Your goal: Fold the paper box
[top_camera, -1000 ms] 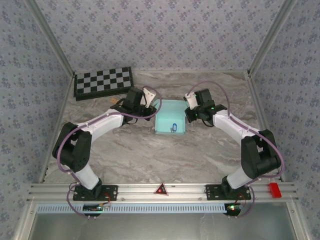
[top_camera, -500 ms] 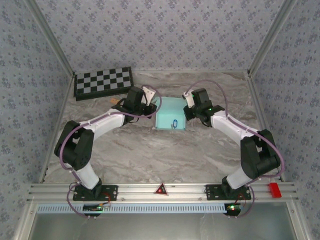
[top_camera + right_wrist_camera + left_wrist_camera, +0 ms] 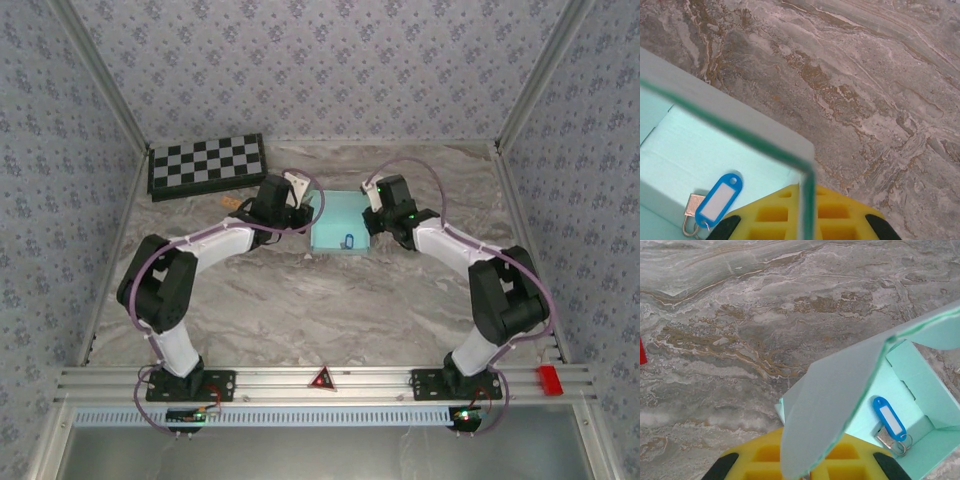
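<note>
Where the paper box [image 3: 340, 222] is: you are seeing it open-topped above the marble table [image 3: 300, 300], held between both grippers.
Left gripper [image 3: 305, 212]: it is closing on the box's left flap, which is running down between its yellow fingers [image 3: 765, 460].
Right gripper [image 3: 372, 215]: it is holding the box's right wall, which is showing edge-on in the right wrist view.
Count: you are looking at one box, one blue key tag [image 3: 348, 241] lying inside it, one checkerboard [image 3: 207, 164] at the far left, and two grippers.
</note>
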You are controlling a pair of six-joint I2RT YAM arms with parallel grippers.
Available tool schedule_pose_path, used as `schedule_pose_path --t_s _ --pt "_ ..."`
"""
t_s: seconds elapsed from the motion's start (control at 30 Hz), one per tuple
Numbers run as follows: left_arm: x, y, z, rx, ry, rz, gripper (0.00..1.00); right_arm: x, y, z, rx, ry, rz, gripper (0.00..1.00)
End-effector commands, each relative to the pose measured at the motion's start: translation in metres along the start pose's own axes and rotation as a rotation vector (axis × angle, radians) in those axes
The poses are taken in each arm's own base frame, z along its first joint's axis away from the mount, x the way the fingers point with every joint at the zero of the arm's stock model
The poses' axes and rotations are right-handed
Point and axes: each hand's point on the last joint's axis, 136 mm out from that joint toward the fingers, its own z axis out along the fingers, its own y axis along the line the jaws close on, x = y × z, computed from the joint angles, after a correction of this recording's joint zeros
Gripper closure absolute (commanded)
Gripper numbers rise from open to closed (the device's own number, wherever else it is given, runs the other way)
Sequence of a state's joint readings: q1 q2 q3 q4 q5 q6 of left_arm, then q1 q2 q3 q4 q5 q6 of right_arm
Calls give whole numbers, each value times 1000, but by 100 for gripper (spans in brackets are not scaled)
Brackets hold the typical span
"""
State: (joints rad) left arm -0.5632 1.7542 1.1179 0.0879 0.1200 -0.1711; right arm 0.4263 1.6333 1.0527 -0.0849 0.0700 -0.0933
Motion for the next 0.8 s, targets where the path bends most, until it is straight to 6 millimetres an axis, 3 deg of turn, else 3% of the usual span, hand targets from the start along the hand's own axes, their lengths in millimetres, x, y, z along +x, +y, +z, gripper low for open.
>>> schedule_pose_path --t_s 0.0,0.77 --pt "-17 -3 2 2 -55 -26 90 -22 -5 1 32 -51 29 92" --pt "-22 -6 7 4 -65 -71 82 -23 -2 8 89 -62 125 88"
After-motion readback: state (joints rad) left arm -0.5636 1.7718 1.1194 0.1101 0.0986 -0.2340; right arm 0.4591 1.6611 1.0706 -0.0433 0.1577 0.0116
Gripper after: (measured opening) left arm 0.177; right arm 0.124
